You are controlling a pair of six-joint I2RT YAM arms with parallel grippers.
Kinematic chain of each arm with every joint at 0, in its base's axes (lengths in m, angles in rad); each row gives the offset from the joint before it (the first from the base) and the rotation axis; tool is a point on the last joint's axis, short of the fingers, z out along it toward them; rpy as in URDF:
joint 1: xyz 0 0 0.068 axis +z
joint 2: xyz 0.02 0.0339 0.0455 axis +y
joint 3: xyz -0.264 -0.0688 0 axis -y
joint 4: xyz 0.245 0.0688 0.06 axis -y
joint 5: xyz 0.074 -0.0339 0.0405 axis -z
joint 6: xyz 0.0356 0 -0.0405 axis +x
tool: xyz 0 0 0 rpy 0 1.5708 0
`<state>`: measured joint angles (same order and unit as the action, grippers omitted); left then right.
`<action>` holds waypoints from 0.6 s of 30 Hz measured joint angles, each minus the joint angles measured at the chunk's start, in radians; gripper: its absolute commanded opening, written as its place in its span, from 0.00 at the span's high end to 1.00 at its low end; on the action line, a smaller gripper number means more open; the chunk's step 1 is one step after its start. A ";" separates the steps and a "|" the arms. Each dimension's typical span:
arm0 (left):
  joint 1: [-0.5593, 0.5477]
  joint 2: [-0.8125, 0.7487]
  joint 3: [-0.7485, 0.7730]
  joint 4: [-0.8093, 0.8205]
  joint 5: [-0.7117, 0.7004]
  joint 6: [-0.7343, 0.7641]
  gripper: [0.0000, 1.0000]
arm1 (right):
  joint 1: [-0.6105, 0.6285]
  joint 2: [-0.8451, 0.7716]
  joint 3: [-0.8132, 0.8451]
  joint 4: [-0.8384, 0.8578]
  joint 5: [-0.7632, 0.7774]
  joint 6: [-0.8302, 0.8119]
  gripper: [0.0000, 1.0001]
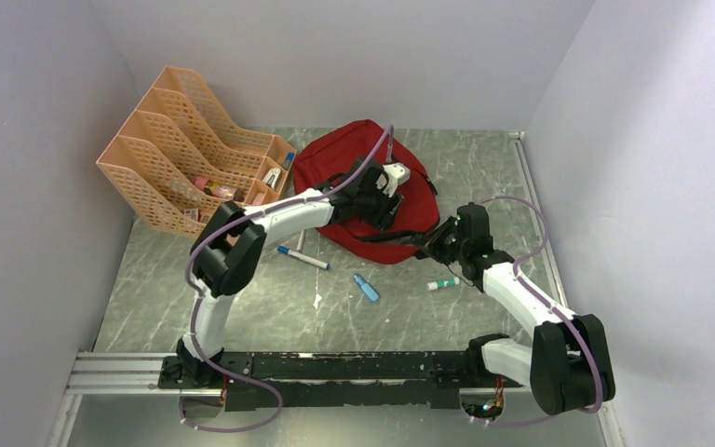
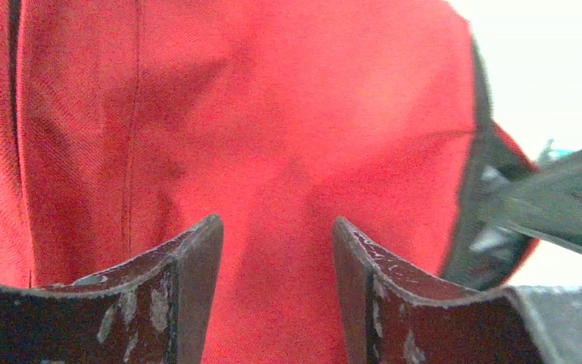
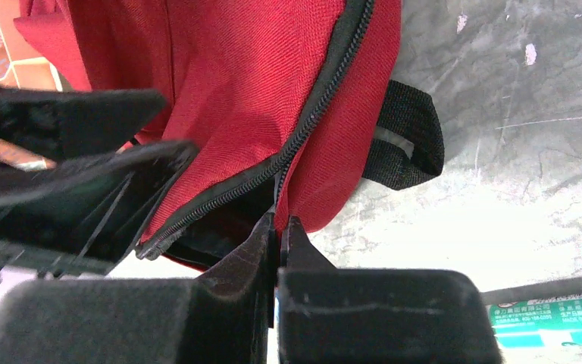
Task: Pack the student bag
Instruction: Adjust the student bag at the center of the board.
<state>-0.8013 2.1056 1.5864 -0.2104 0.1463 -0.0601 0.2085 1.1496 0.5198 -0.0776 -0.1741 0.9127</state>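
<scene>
The student bag is lying on the grey table, its red cloth filling the space ahead of the left gripper, whose fingers are standing apart just above it. The right gripper is pressing its fingers together at the bag's black zipper; I cannot tell whether they are pinching a pull. A black strap loop is lying just right of those fingers. A marker, a blue tube and a green-capped stick are lying nearer the bases.
</scene>
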 measured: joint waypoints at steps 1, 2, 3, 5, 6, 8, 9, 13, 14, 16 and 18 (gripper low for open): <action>-0.006 -0.024 -0.014 0.002 0.000 0.000 0.40 | 0.000 0.000 0.000 0.002 -0.001 0.001 1.00; -0.014 -0.053 -0.031 0.009 0.000 0.000 0.40 | 0.000 0.000 0.001 0.001 0.001 0.002 1.00; -0.021 -0.073 -0.042 0.012 0.000 0.000 0.40 | 0.000 0.000 0.002 -0.001 0.003 0.002 1.00; -0.033 -0.109 -0.066 0.027 0.000 -0.004 0.40 | 0.000 0.000 0.007 -0.009 0.009 0.001 1.00; -0.036 -0.121 -0.076 0.032 0.000 -0.008 0.40 | 0.000 0.000 0.011 -0.011 0.011 0.000 1.00; -0.042 -0.139 -0.097 0.042 0.000 -0.014 0.40 | 0.000 0.001 0.019 -0.019 0.014 -0.002 1.00; -0.045 -0.145 -0.109 0.048 0.000 -0.019 0.40 | 0.000 0.002 0.023 -0.021 0.017 -0.003 1.00; -0.045 -0.147 -0.134 0.054 0.002 -0.034 0.41 | 0.000 0.005 0.026 -0.032 0.026 -0.007 1.00; -0.045 -0.146 -0.137 0.053 0.005 -0.035 0.42 | 0.000 0.006 0.026 -0.035 0.028 -0.008 1.00; -0.044 -0.146 -0.138 0.054 0.013 -0.037 0.43 | 0.000 0.008 0.026 -0.037 0.029 -0.009 1.00; -0.045 -0.146 -0.138 0.055 0.023 -0.038 0.44 | 0.000 0.011 0.026 -0.037 0.029 -0.009 1.00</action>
<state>-0.8467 1.9591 1.4487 -0.1551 0.1688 -0.0982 0.2085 1.1610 0.5457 -0.1150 -0.1455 0.9035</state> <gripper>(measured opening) 0.573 0.025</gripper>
